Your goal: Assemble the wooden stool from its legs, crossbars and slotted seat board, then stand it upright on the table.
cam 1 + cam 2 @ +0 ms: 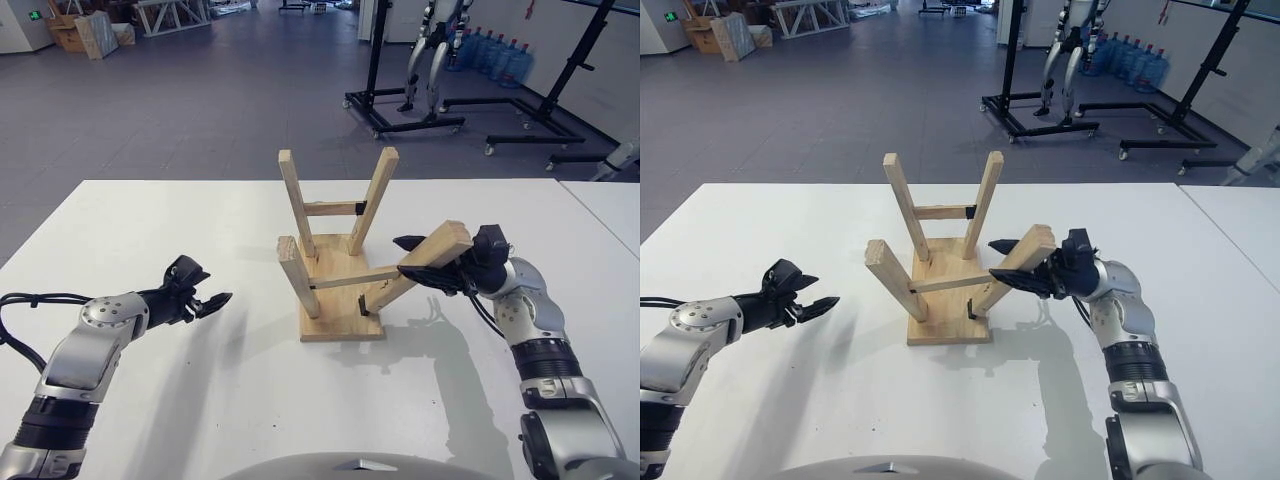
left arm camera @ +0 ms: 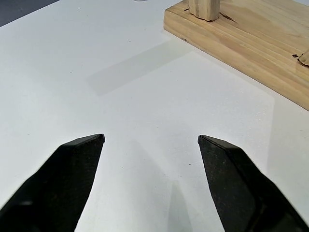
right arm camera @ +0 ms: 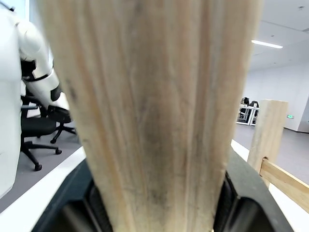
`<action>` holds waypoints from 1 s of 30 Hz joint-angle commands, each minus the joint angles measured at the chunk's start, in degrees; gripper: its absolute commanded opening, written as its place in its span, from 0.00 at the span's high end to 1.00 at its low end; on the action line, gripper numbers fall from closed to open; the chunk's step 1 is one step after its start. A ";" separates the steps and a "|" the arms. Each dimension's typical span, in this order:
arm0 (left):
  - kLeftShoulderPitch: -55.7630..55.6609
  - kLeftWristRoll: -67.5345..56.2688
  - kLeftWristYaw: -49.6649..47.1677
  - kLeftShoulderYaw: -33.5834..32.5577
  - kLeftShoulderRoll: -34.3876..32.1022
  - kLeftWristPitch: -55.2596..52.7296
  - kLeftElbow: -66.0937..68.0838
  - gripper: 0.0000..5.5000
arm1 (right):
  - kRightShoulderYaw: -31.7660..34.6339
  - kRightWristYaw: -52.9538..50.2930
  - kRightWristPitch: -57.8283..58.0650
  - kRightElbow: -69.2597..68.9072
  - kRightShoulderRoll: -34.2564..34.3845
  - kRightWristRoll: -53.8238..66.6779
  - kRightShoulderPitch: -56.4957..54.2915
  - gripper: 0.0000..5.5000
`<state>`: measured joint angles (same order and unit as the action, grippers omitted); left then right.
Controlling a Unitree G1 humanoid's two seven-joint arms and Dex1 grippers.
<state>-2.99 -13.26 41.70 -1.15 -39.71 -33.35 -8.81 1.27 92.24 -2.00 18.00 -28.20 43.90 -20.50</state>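
Observation:
The wooden stool lies upside down mid-table, its seat board [image 1: 340, 318] flat on the white surface. Two rear legs [image 1: 297, 200] stand joined by a short crossbar [image 1: 330, 209]. A front left leg [image 1: 298, 275] carries a long crossbar [image 1: 355, 279] toward the front right leg [image 1: 432, 255], which leans outward to the right. My right gripper [image 1: 420, 258] is shut on that leaning leg [image 3: 149, 111], one black finger on each side. My left gripper [image 1: 215, 302] hovers open just above the table, left of the stool; its fingers [image 2: 82, 159] frame bare table, with the seat board's edge [image 2: 241, 43] beyond.
The white table [image 1: 150, 230] has free room to the left and in front of the stool. A second white table [image 1: 612, 210] adjoins at the right. Black wheeled racks [image 1: 400, 115] and water bottles stand on the floor behind.

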 commanded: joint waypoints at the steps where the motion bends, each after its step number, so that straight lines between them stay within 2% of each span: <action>1: -0.83 0.44 -0.20 0.28 -0.30 0.15 -1.08 0.35 | -3.72 0.24 -0.30 -1.75 -0.67 -2.04 3.61 0.63; 7: -0.90 0.51 -0.48 0.45 -0.12 -0.13 -1.90 0.35 | -4.45 -0.91 -1.05 -2.47 1.05 -4.66 4.99 0.63; 12: -0.52 0.42 -0.95 0.57 0.23 -0.47 -2.80 0.35 | -3.26 -5.99 -0.95 -2.60 3.32 -5.71 4.86 0.63; 19: -5.60 -1.07 -3.43 -2.94 0.57 -1.95 -3.17 0.35 | -2.38 -10.27 -1.35 -4.30 5.81 -6.62 4.66 0.63; 23: -15.64 -3.18 -7.57 -8.88 -0.12 -5.22 -3.75 0.35 | -2.78 -11.52 -1.96 -5.29 7.39 -7.98 4.60 0.63; 27: -33.54 -7.83 -11.97 -14.06 -1.01 -12.08 -5.66 0.35 | -3.80 -14.73 -3.47 -5.50 9.82 -10.64 3.48 0.63; 28: -38.82 -10.25 -14.04 -15.07 0.63 -15.09 -6.60 0.35 | -4.04 -15.83 -4.08 -5.33 10.46 -11.58 3.01 0.63; 30: -51.32 -18.35 -21.86 -18.50 9.45 -25.12 -8.14 0.35 | -4.63 -17.88 -4.96 -4.55 11.98 -13.14 1.47 0.63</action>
<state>-44.31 -25.26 25.60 -17.23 -36.91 -50.14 -15.32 -2.31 76.36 -6.29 12.56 -17.43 33.73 -17.17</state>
